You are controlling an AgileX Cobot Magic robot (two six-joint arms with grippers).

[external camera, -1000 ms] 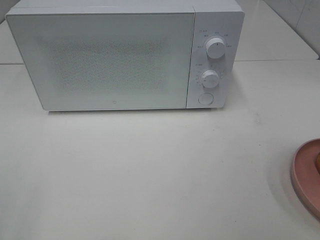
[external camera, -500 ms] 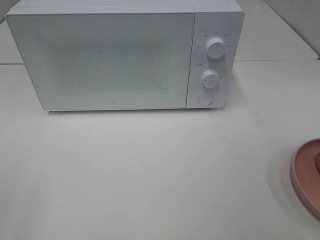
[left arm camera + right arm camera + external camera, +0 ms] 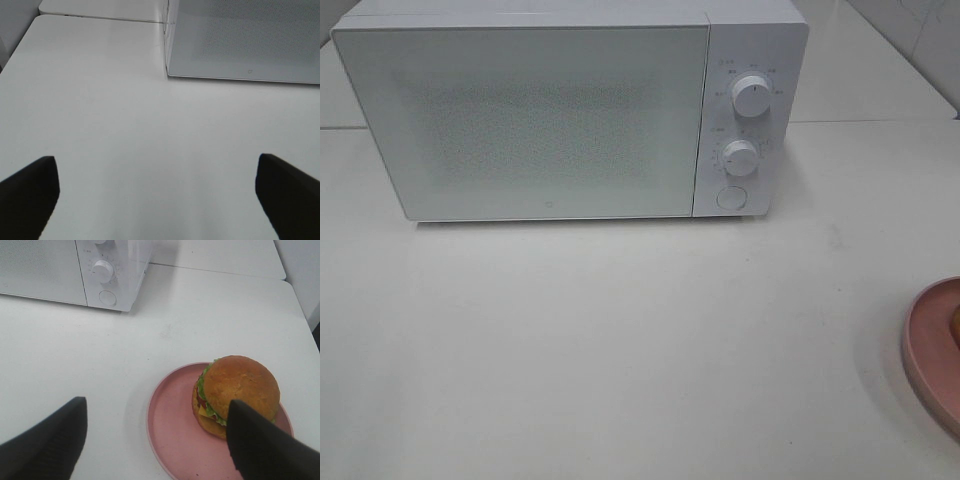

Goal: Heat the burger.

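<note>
The burger (image 3: 240, 387), with a golden-brown bun, green lettuce and dark layers, sits on a pink plate (image 3: 172, 427) near the table's right edge. In the exterior view only the plate's edge (image 3: 928, 352) and a sliver of the burger (image 3: 956, 322) show. My right gripper (image 3: 155, 440) hovers open above the plate's near side, one finger (image 3: 265, 447) overlapping the burger's side in the view, gripping nothing. My left gripper (image 3: 157, 197) stands open over bare table, left of the microwave's front. Neither gripper appears in the exterior view.
A white microwave (image 3: 570, 110) stands at the back with its door shut. Two knobs (image 3: 751, 97) and a round button (image 3: 731, 198) are on its right panel. White tabletop (image 3: 620, 340) lies in front of it.
</note>
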